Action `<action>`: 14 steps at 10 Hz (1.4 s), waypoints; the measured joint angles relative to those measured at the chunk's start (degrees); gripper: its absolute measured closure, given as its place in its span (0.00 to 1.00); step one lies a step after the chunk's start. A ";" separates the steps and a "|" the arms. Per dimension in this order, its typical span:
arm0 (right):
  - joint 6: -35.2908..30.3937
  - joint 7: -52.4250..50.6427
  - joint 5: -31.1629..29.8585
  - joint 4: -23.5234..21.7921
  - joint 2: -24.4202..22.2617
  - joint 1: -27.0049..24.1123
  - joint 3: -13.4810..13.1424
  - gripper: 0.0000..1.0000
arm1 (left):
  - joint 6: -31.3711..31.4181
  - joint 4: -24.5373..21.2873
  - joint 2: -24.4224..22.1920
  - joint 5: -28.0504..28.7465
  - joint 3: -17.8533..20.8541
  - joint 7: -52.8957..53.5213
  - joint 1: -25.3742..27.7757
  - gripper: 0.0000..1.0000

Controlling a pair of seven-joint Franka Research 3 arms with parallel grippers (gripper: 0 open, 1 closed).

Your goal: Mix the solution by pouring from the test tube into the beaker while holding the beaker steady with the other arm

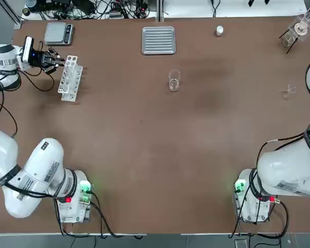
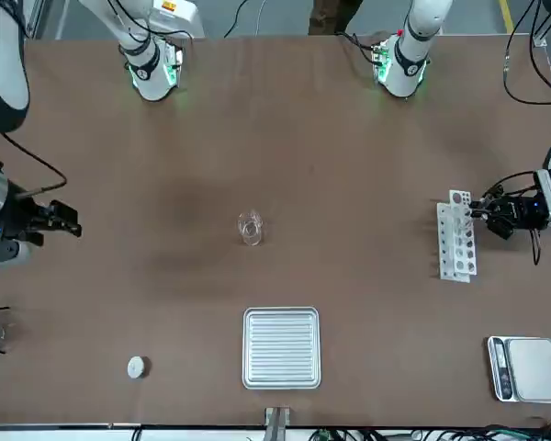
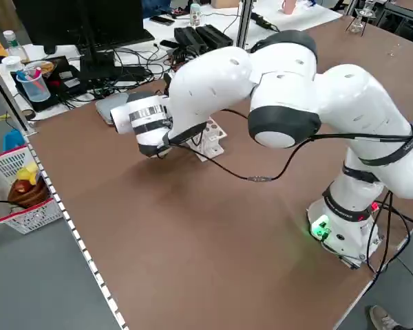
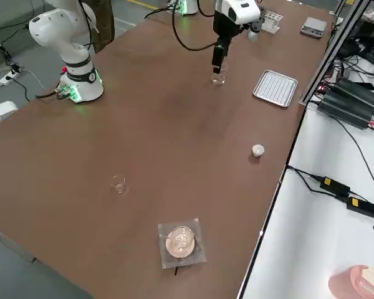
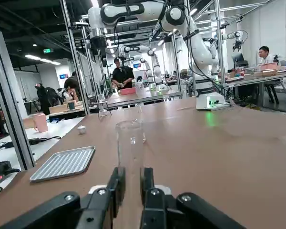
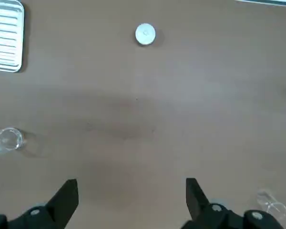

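1. The beaker [image 1: 174,80] stands upright and alone on the brown bench [image 1: 144,155], near the middle of its far half. It is nearer the robot than the ribbed metal tray [image 1: 158,40], well apart from it, and nothing touches it.
2. The left pincer [image 1: 54,58] is at the far left of the bench, lying roughly level and pointing at the white test-tube rack [image 1: 70,77]. In the top view its tips are right at the rack's far end.
3. In the left wrist view the left pincer's fingers [image 5: 117,183] are pressed close together on the base of a clear test tube [image 5: 130,145], which rises upright from between them. The tray [image 5: 64,162] shows beyond on the bench.
4. The right pincer [image 6: 131,195] hangs above the right part of the bench with its jaws spread wide and nothing between them; bare bench shows between its fingers. In the front view it [image 2: 62,220] points inward toward the middle of the bench, well apart from the beaker [image 2: 250,228].
5. Under the right wrist camera the beaker [image 6: 8,138] sits off to one side, and a tinier clear glass piece [image 6: 270,203] lies close to one finger.
6. A small white round cap [image 1: 219,31] lies toward the far edge, to the right of the tray. A glass flask on a stand [image 1: 295,32] is in the far right corner, and a small scale [image 1: 59,32] is in the far left one.
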 joint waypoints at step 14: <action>2.03 -0.72 0.03 -7.67 -13.40 16.70 -19.44 0.00 | 1.49 0.73 2.34 -0.71 0.80 -4.51 -1.65 0.78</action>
